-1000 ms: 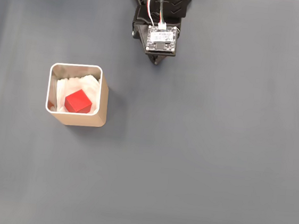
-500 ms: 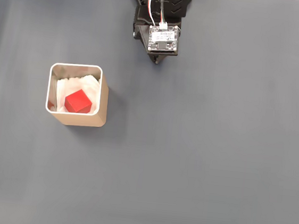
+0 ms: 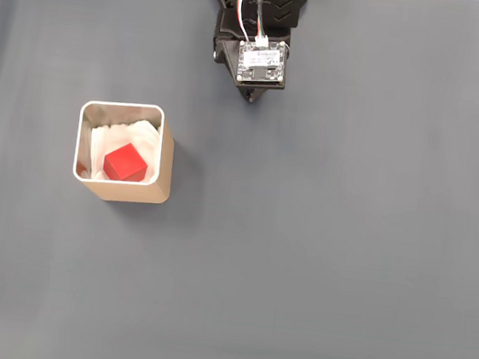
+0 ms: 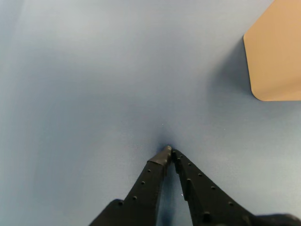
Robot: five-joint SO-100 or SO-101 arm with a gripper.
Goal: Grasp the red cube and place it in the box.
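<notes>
The pincer is clenched on nothing, its two black fingers meeting at the tips just above the grey-blue bench in the wrist view. The red cube sits inside the box, resting on the white paper lining and slightly toward the box's near-right corner as the fixed view shows it, so the placing looks done. From here little can spoil it: the cube lies low behind the box's pale rim and seems settled, though the crumpled lining under it may leave it a touch tilted. The likelier trouble is the arm itself. If it swings out again toward the box with the fingers this low, it could clip the tan wall and push or tip the box, since nothing appears to hold the box down. The arm is folded back, well apart from the box, up and to the right of it in the fixed view, with its wrist board facing upward and the fingers pointing down at bare bench. In the wrist view a tan corner of the box shows at the upper right, clear of the fingertips.
</notes>
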